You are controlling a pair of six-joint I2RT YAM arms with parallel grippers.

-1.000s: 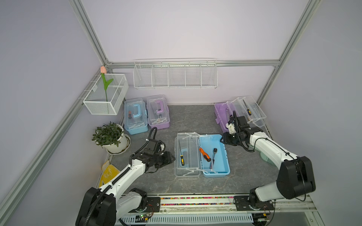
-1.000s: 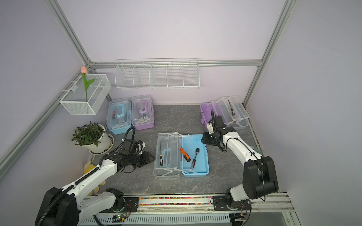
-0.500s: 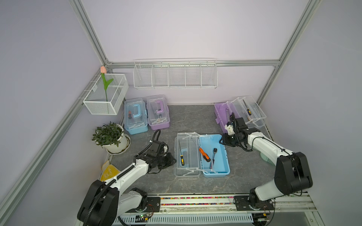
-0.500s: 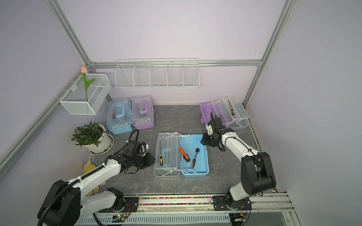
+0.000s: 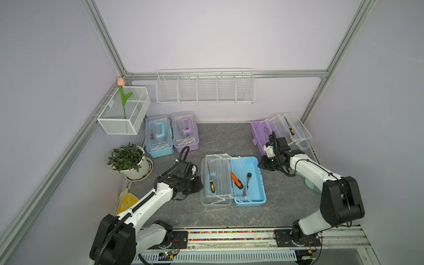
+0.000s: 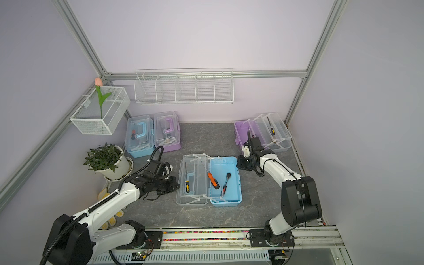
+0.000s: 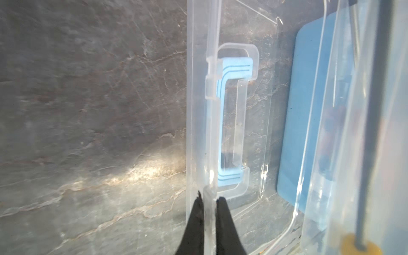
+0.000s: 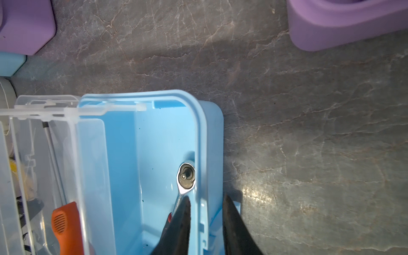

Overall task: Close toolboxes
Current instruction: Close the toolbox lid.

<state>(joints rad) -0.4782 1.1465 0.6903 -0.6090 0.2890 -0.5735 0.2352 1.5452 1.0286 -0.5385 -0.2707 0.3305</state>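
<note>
The left gripper is pressed together, pinching the outer wall of the clear lid of the open light-blue toolbox. The right gripper is spread astride that toolbox's opposite wall, with one finger inside beside the ratchet wrench. Behind the toolbox to the left stand a closed light-blue toolbox and a closed purple toolbox. Behind it to the right sits an open purple toolbox.

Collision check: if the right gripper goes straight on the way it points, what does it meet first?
Probably the open blue toolbox's side wall: the right gripper straddles it, inner finger over the wrench's shaft. Depth unclear.
</note>
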